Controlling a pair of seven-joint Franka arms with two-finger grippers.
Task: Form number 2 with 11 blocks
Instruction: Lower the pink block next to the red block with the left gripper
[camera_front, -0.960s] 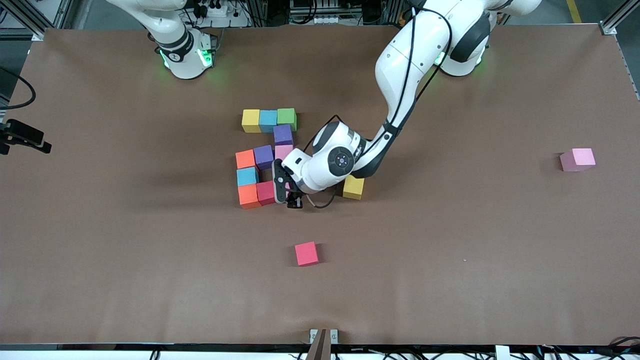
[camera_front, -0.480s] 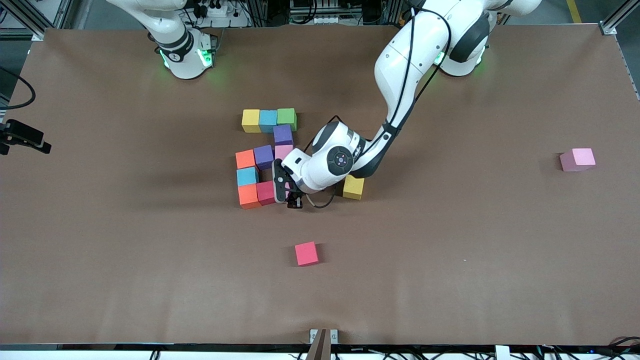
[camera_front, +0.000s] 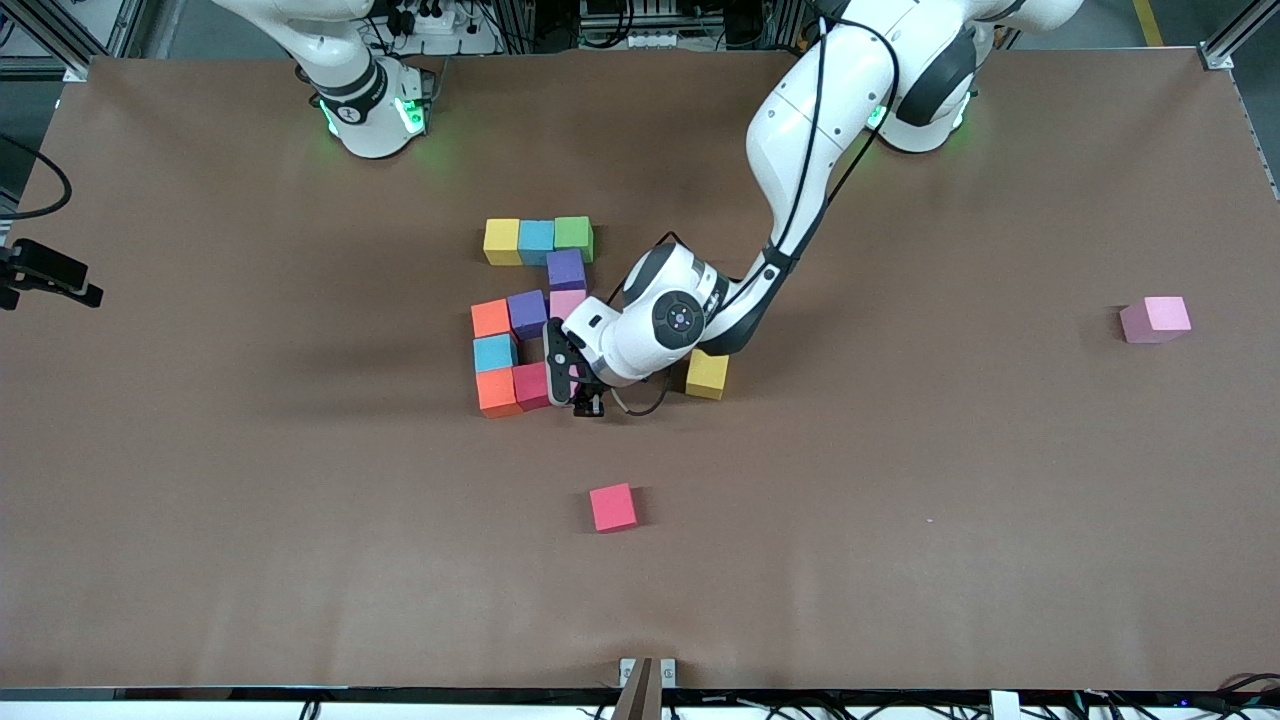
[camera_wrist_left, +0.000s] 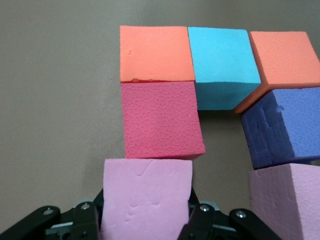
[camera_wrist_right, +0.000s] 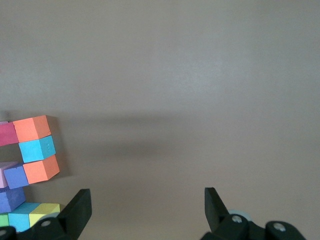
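The number 2 lies mid-table: a yellow (camera_front: 502, 241), blue (camera_front: 536, 241), green (camera_front: 574, 237) row, then purple (camera_front: 566, 269), pink (camera_front: 567, 303), purple (camera_front: 527, 313), orange (camera_front: 490, 318), blue (camera_front: 494, 352), orange (camera_front: 497, 391) and crimson (camera_front: 531, 385) blocks. My left gripper (camera_front: 577, 386) is shut on a pink block (camera_wrist_left: 147, 197), which sits edge to edge with the crimson block (camera_wrist_left: 161, 120), toward the left arm's end. Its fingers (camera_wrist_left: 196, 220) press the block's two sides. My right gripper (camera_wrist_right: 147, 210) hangs open over bare table and waits.
Loose blocks lie about: a yellow one (camera_front: 707, 374) under the left wrist, a red one (camera_front: 612, 507) nearer the front camera, and a pink one (camera_front: 1155, 319) toward the left arm's end of the brown table (camera_front: 900, 520).
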